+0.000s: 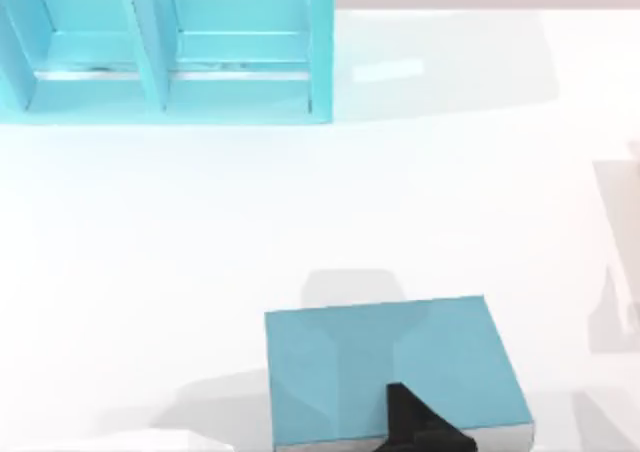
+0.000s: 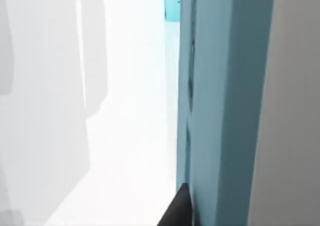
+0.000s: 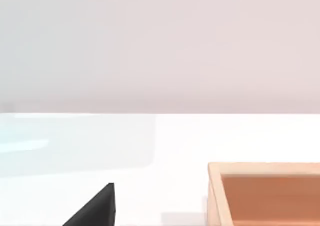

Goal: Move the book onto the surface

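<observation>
The teal book (image 1: 400, 362) with a white-grey page edge along its near side hovers flat over the front middle of the white surface (image 1: 300, 202), casting a shadow beside it. My left gripper (image 1: 415, 424) is shut on the book's near edge, with one black finger lying over the cover. In the left wrist view the book (image 2: 225, 101) runs edge-on right beside a dark fingertip (image 2: 177, 211). One dark fingertip (image 3: 97, 208) of my right gripper juts over the white table in the right wrist view.
A light-teal shelf unit (image 1: 160, 47) with open compartments stands at the back left. An orange-brown open box (image 3: 215, 191) sits on the table in the right wrist view. Soft grey shadows lie along the right edge.
</observation>
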`<control>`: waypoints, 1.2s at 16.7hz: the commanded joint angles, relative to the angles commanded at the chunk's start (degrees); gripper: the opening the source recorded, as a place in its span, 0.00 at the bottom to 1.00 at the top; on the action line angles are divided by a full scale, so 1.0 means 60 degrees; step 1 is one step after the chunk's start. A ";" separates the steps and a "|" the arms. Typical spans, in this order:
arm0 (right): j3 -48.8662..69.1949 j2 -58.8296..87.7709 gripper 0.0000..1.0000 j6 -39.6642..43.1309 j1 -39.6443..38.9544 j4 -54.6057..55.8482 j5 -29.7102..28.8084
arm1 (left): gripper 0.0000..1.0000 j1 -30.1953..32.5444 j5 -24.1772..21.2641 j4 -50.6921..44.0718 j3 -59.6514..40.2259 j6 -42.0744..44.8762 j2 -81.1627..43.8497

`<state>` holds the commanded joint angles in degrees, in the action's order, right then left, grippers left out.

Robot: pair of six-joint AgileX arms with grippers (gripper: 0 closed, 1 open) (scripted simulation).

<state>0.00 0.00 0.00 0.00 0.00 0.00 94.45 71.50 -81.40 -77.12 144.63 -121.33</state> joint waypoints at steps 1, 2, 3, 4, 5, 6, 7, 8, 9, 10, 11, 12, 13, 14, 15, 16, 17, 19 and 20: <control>0.0000 0.0000 1.00 0.0000 0.0000 0.0000 0.0000 | 0.00 0.0000 0.0000 0.0000 0.0000 0.0000 0.0000; 0.0000 0.0000 1.00 0.0000 0.0000 0.0000 0.0000 | 0.00 -0.0044 -0.0039 0.0055 0.0032 0.0044 0.0012; 0.0000 0.0000 1.00 0.0000 0.0000 0.0000 0.0000 | 0.00 -0.0026 -0.0033 0.0025 0.0021 0.0015 0.0003; 0.0000 0.0000 1.00 0.0000 0.0000 0.0000 0.0000 | 0.00 0.0007 -0.0040 -0.0054 -0.0004 -0.0054 -0.0017; 0.0000 0.0000 1.00 0.0000 0.0000 0.0000 0.0000 | 0.00 0.0047 -0.0061 -0.0154 -0.0039 -0.0147 -0.0042; 0.0000 0.0000 1.00 0.0000 0.0000 0.0000 0.0000 | 0.00 0.0095 -0.0079 -0.0263 -0.0077 -0.0254 -0.0066; 0.0000 0.0000 1.00 0.0000 0.0000 0.0000 0.0000 | 0.00 0.0130 -0.0084 -0.0345 -0.0104 -0.0337 -0.0082; 0.0000 0.0000 1.00 0.0000 0.0000 0.0000 0.0000 | 0.00 0.0139 -0.0083 -0.0366 -0.0111 -0.0360 -0.0086; 0.0000 0.0000 1.00 0.0000 0.0000 0.0000 0.0000 | 0.00 0.0139 -0.0083 -0.0366 -0.0111 -0.0360 -0.0086; 0.0000 0.0000 1.00 0.0000 0.0000 0.0000 0.0000 | 0.00 0.0139 -0.0083 -0.0366 -0.0111 -0.0360 -0.0086; 0.0000 0.0000 1.00 0.0000 0.0000 0.0000 0.0000 | 0.00 0.0095 -0.0095 -0.0326 -0.0084 -0.0308 -0.0078; 0.0000 0.0000 1.00 0.0000 0.0000 0.0000 0.0000 | 0.00 0.0096 -0.0093 -0.0299 -0.0074 -0.0307 -0.0095; 0.0000 0.0000 1.00 0.0000 0.0000 0.0000 0.0000 | 0.00 0.0097 -0.0090 -0.0210 -0.0040 -0.0301 -0.0151; 0.0000 0.0000 1.00 0.0000 0.0000 0.0000 0.0000 | 0.00 0.0097 -0.0090 -0.0088 0.0005 -0.0294 -0.0226; 0.0000 0.0000 1.00 0.0000 0.0000 0.0000 0.0000 | 0.00 0.0095 -0.0092 0.0034 0.0050 -0.0288 -0.0300; 0.0000 0.0000 1.00 0.0000 0.0000 0.0000 0.0000 | 0.00 0.0094 -0.0093 0.0136 0.0087 -0.0284 -0.0363; 0.0000 0.0000 1.00 0.0000 0.0000 0.0000 0.0000 | 0.00 0.0094 -0.0094 0.0241 0.0123 -0.0280 -0.0421; 0.0000 0.0000 1.00 0.0000 0.0000 0.0000 0.0000 | 0.00 0.0092 -0.0095 0.0506 0.0219 -0.0271 -0.0577; 0.0000 0.0000 1.00 0.0000 0.0000 0.0000 0.0000 | 0.00 0.0092 -0.0092 0.0618 0.0260 -0.0268 -0.0643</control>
<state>0.00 0.00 0.00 0.00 0.00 0.00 95.00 70.95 -77.70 -75.57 143.03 -125.19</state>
